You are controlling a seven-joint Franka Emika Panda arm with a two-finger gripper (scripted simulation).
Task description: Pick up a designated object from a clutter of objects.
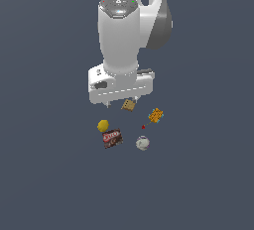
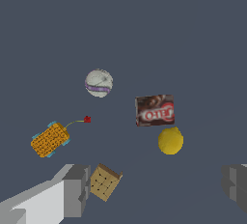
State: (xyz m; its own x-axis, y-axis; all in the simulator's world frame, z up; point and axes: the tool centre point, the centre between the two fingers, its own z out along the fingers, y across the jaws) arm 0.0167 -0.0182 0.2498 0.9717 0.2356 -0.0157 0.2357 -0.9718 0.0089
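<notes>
**Yellow fruit lies free while the hand hangs spread above the clutter**

Dark slate-blue desk [image 1: 49, 174] fills both views, flat and featureless, with five small items lying close together on it.

The yellow fruit [image 1: 103, 125] is small, smooth and round, an even lemon yellow with no markings, shaded slightly darker on one side. It is about as big as its neighbours. It lies on the desk at the exterior view's left edge of the group, untouched, with nothing on top of it. In the wrist view it sits between the two fingers' lines but well ahead of them.

Just beside the fruit, nearly touching it, is the dark brown box [image 1: 112, 138] with a red label and white lettering. Further toward the exterior view's right lies the whitish-grey ball [image 1: 143, 143], which carries a faint purple band. Near it is the orange patterned piece [image 1: 156, 116], with a thin stalk leading to a small red tip. The tan square cracker [image 1: 128, 105] lies tilted right under the hand, close to one finger.

The hand [image 1: 122, 102] hovers above the cracker with its fingers [image 2: 77, 189] spread wide apart, holding nothing. The white arm [image 1: 119, 40] rises straight up behind it.
</notes>
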